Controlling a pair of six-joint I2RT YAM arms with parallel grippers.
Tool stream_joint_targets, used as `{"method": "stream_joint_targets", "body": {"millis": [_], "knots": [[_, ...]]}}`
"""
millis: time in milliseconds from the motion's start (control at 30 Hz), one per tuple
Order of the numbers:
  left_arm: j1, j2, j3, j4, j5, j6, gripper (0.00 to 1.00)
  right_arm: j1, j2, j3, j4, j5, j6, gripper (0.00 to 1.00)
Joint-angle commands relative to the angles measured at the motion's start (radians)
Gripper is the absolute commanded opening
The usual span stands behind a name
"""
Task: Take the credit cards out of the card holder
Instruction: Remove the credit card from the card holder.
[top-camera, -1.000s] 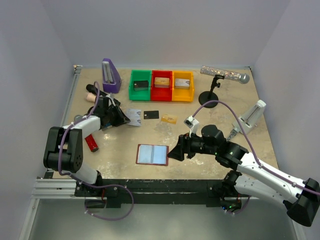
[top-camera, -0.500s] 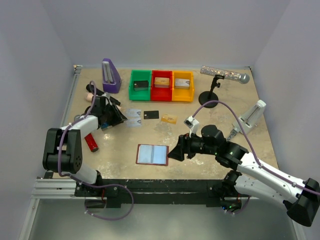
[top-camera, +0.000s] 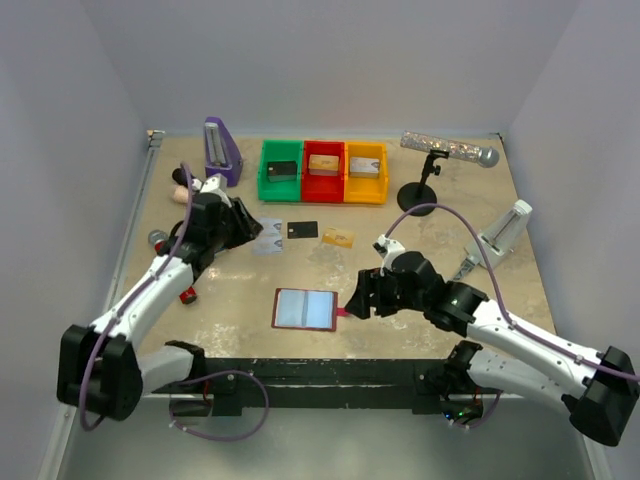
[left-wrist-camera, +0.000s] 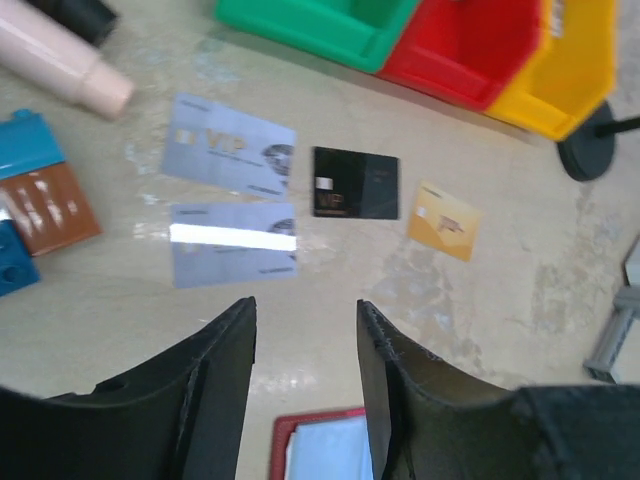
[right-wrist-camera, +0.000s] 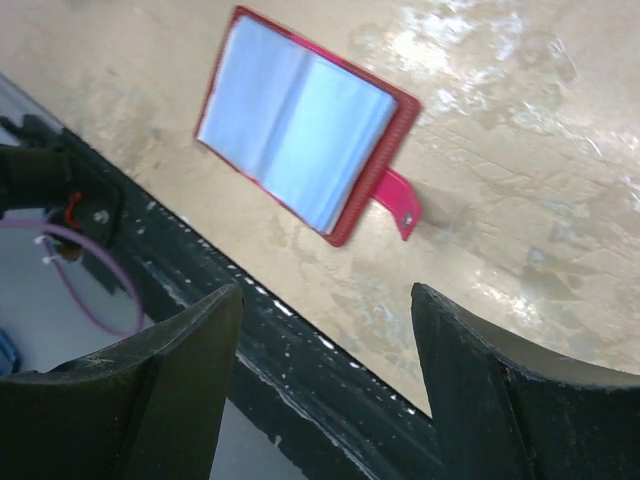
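Observation:
Four credit cards lie on the table in a loose row: two silvery ones (left-wrist-camera: 228, 152) (left-wrist-camera: 232, 254), a black one (left-wrist-camera: 355, 183) and a gold-tan one (left-wrist-camera: 443, 222). From above, the silvery pair (top-camera: 265, 235) is just right of my left gripper (top-camera: 243, 228). That gripper (left-wrist-camera: 305, 310) is open and holds nothing. The card holder (top-camera: 304, 309) lies open near the front edge, pale blue lining up (right-wrist-camera: 295, 140), red tab (right-wrist-camera: 398, 203) pointing right. My right gripper (top-camera: 352, 300) hovers by the tab, open and empty (right-wrist-camera: 325, 295).
Green (top-camera: 281, 170), red (top-camera: 323, 170) and yellow (top-camera: 365, 172) bins stand at the back with small blocks inside. A purple metronome (top-camera: 221, 152) is back left, a microphone stand (top-camera: 420, 192) back right. A pink tube (left-wrist-camera: 60, 70) and a blue-brown block (left-wrist-camera: 35, 215) lie left of the cards.
My left gripper has opened and left a second silvery card beside the first, then lifted away as the arm stretched out. The right gripper has shifted slightly down toward the holder's tab.

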Motion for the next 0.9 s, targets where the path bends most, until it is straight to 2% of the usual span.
{"method": "stream_joint_targets", "body": {"millis": [0,33,67,100,133,167,267,467,567,767,867], "knots": [[-0.151,-0.203,-0.097,-0.012,-0.196,-0.007,0.52,0.000,0.075,0.045,-0.042,0.096,0.033,0.73],[-0.177,-0.267,-0.136,0.007,-0.218,-0.024,0.55,-0.002,0.101,0.051,-0.042,0.092,0.032,0.73],[-0.195,-0.318,-0.173,0.020,-0.236,-0.050,0.66,0.000,0.129,0.059,-0.045,0.095,0.030,0.73],[-0.206,-0.375,-0.204,0.030,-0.232,-0.073,0.85,0.000,0.156,0.069,-0.049,0.098,0.030,0.73],[-0.208,-0.441,-0.245,0.047,-0.198,-0.079,0.90,0.000,0.187,0.076,-0.049,0.090,0.030,0.72],[-0.208,-0.475,-0.264,0.030,-0.171,-0.099,1.00,0.000,0.213,0.085,-0.049,0.090,0.032,0.72],[-0.209,-0.544,-0.319,-0.004,-0.076,-0.145,1.00,0.000,0.288,0.108,-0.049,0.087,0.052,0.71],[-0.209,-0.624,-0.448,-0.018,-0.029,-0.346,1.00,-0.002,0.413,0.157,-0.045,0.099,0.065,0.67],[-0.209,-0.627,-0.464,-0.010,0.033,-0.374,1.00,-0.002,0.483,0.198,-0.063,0.088,0.062,0.60],[-0.209,-0.630,-0.460,-0.048,0.060,-0.366,1.00,-0.003,0.583,0.246,-0.078,0.072,0.075,0.54],[-0.209,-0.662,-0.519,0.009,0.124,-0.423,1.00,-0.003,0.609,0.248,-0.082,0.059,0.078,0.49]]}}
